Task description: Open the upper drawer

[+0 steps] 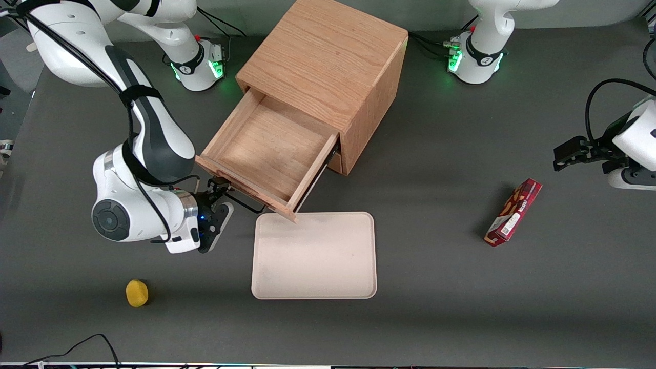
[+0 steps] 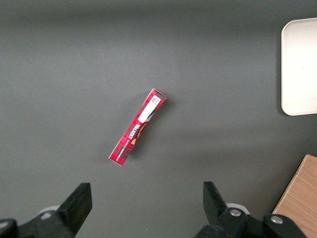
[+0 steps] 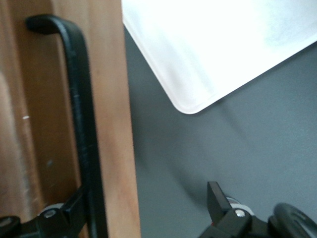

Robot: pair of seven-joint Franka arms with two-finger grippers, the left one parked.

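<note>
The upper drawer (image 1: pixel 271 148) of the oak cabinet (image 1: pixel 328 56) stands pulled far out, and its inside is bare. Its long black bar handle (image 1: pixel 246 202) runs along the drawer front, nearer the front camera. My right gripper (image 1: pixel 218 197) is at the handle's end toward the working arm's side. In the right wrist view the gripper (image 3: pixel 146 208) is open, with its fingers wide apart. The handle (image 3: pixel 81 109) and the wooden drawer front (image 3: pixel 116 124) lie between them, the handle close against one finger (image 3: pixel 74 210). The bottom drawer is mostly hidden under the upper one.
A beige tray (image 1: pixel 313 256) lies flat on the table just in front of the open drawer, close to its corner; it also shows in the right wrist view (image 3: pixel 223 44). A red snack box (image 1: pixel 513 211) lies toward the parked arm's end. A yellow object (image 1: pixel 137 292) lies near the front edge.
</note>
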